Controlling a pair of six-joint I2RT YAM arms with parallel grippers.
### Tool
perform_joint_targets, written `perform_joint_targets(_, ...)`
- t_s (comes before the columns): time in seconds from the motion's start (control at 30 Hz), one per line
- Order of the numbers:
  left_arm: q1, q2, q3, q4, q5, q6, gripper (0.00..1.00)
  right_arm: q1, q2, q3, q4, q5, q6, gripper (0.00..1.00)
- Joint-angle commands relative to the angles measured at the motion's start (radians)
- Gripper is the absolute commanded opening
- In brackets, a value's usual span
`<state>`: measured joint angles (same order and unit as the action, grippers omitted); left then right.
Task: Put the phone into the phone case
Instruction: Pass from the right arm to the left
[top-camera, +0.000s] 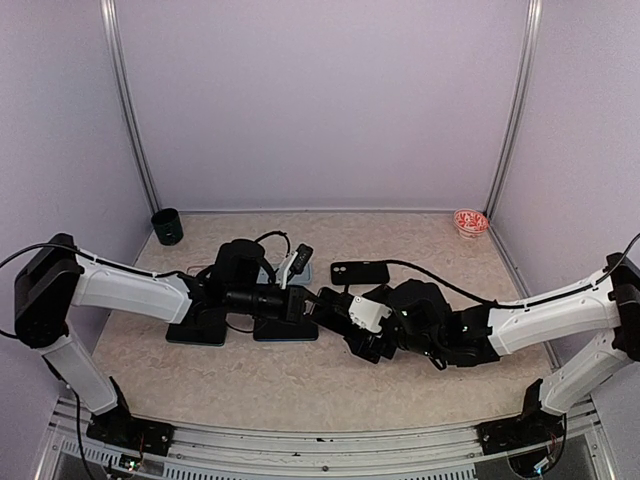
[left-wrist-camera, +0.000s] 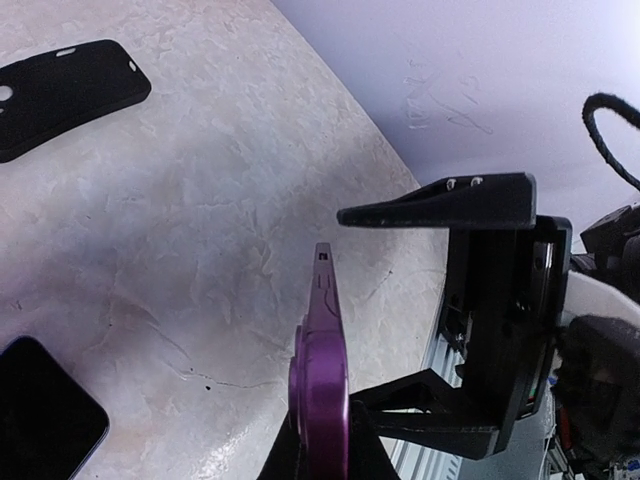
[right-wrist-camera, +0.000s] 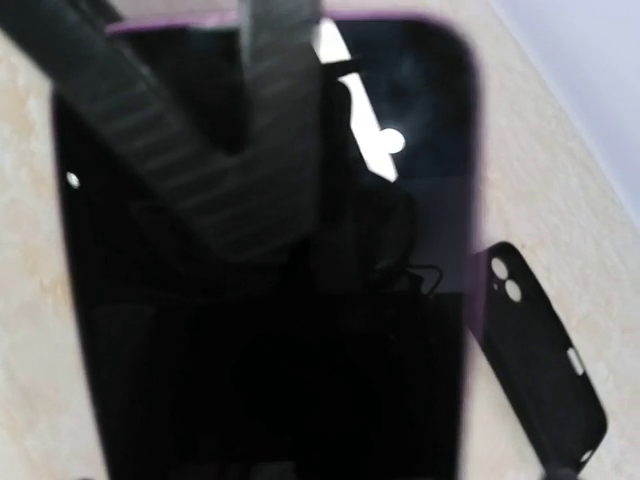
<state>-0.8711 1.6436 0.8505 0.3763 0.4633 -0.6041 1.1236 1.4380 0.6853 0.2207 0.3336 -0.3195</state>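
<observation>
Top view: bright, even overhead light, soft shadows. Right wrist view: phone (right-wrist-camera: 270, 330) screen blurred, white glare spots toward 1 o'clock. Left wrist view: dimmer, foreground soft at 6 o'clock.

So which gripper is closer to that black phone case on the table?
Right. The right gripper hangs open just on the near side of the phone case; the left gripper, shut on the purple phone, is further off to the case's left.
</observation>
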Motion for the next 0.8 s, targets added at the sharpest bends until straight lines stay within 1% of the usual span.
perform_joint_targets(0.0, -0.003, -0.030, -0.032, 0.098, -0.003, -0.005, 0.00, 0.012, -0.070, -0.009, 0.041, 0.014, 0.034, 1.00)
perform_joint_targets(0.2, -0.003, -0.125, -0.098, 0.192, -0.023, 0.024, 0.00, 0.012, -0.142, -0.003, 0.027, 0.018, 0.101, 1.00)
perform_joint_targets(0.43, -0.003, -0.241, -0.183, 0.303, -0.060, 0.047, 0.00, 0.012, -0.241, -0.004, 0.029, -0.094, 0.203, 1.00)
perform_joint_targets(0.63, -0.005, -0.312, -0.242, 0.398, -0.072, 0.052, 0.00, 0.012, -0.354, -0.027, 0.115, -0.196, 0.314, 1.00)
perform_joint_targets(0.77, -0.006, -0.326, -0.254, 0.447, -0.038, 0.054, 0.00, 0.003, -0.402, -0.043, 0.174, -0.225, 0.415, 1.00)
